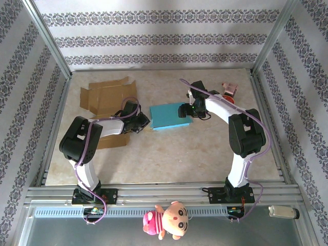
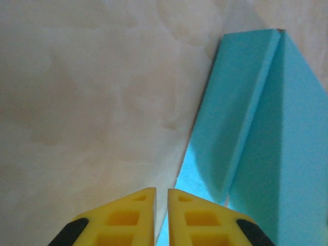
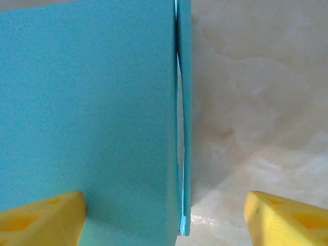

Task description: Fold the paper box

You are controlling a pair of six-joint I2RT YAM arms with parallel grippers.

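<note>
Table point(image 1: 169, 159); box point(image 3: 92, 102) between right gripper point(image 3: 164, 202)'s fingers point(image 3: 46, 215)

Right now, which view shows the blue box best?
Top external: it takes in most of the box, with most of its outline. Left wrist gives a creased corner of it; right wrist gives a close-up of one face and a flap edge.

Beige table point(image 1: 179, 154) carries blue paper box point(image 1: 169, 117) and flat cardboard point(image 1: 105, 95).

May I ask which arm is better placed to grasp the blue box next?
Probably right: the right hand stands open astride an edge of the blue box; the left hand is nearly shut.
</note>
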